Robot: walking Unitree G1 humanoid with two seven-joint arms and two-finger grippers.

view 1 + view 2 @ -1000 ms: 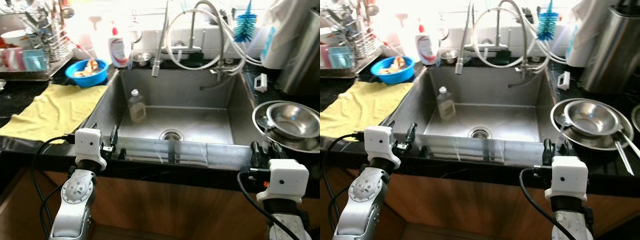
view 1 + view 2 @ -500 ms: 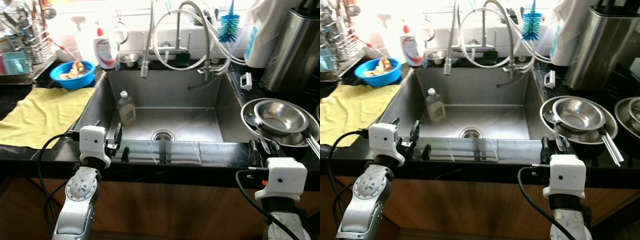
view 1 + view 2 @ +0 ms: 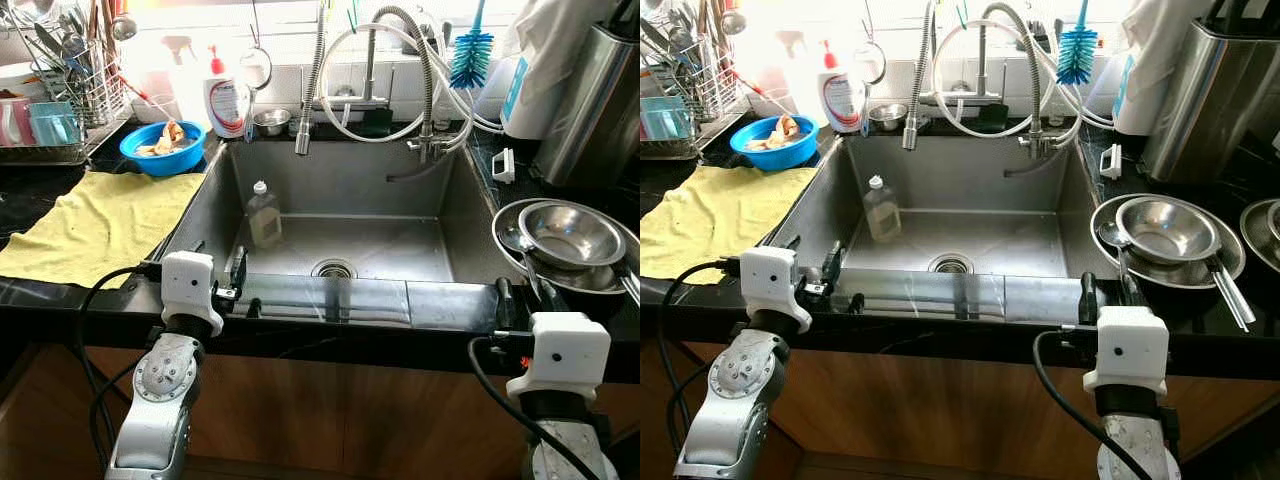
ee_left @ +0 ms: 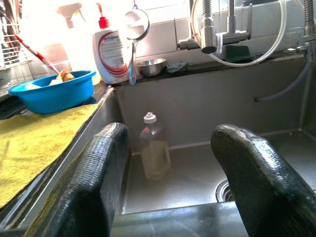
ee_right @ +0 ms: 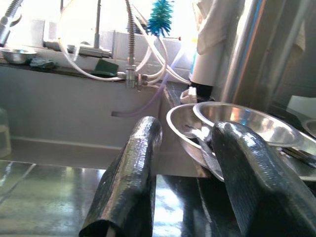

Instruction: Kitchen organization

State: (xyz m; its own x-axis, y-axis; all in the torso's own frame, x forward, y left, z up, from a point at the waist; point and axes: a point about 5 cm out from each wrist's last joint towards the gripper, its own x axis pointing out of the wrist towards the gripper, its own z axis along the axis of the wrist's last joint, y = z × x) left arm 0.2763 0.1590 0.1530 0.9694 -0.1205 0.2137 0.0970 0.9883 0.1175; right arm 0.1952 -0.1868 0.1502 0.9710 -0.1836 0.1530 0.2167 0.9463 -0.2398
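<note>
A steel sink [image 3: 400, 195] lies before me, and a clear plastic bottle [image 3: 264, 214] with a white cap stands upright in its left part. Stacked steel bowls [image 3: 573, 236] with a spoon sit on the black counter to the right. My left gripper [image 3: 245, 289] hovers at the sink's front rim, open and holding nothing; through its fingers [image 4: 94, 182] I see the bottle [image 4: 154, 152]. At the front right corner my right gripper [image 3: 522, 298] is open and holds nothing, its fingertips [image 5: 133, 177] just short of the bowls [image 5: 242, 123].
A yellow cloth [image 3: 95, 220] covers the left counter, with a blue bowl [image 3: 162, 146] of scraps and a dish rack [image 3: 50, 110] behind it. A soap bottle [image 3: 227, 100], a small steel bowl [image 3: 271, 121], a hanging sprayer [image 3: 308, 110] and hoses line the back. A steel canister [image 3: 600, 100] stands far right.
The whole picture has swung from side to side, so the camera has moved. Both grippers stay at the sink's front rim, open as before. The bottle and bowls have not moved.
</note>
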